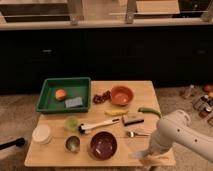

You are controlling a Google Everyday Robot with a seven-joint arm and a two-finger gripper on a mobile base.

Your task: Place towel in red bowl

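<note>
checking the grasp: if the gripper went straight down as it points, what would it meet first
The table top, under the gripper at the table's front right corner; it is not touching it now.

We are in a kitchen-like room: dark cabinets (pixel 100 55) under a long counter (pixel 100 23) along the far wall, a wooden desk (pixel 148 92) bearing a green tray (pixel 64 80), metal cup (pixel 72 144), fork (pixel 135 133).

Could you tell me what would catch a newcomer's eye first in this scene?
The big white arm at the front right corner of the table, its gripper just above the table top, fingers shut. Then the green tray at the far left and the dark red bowl at front centre.
</note>
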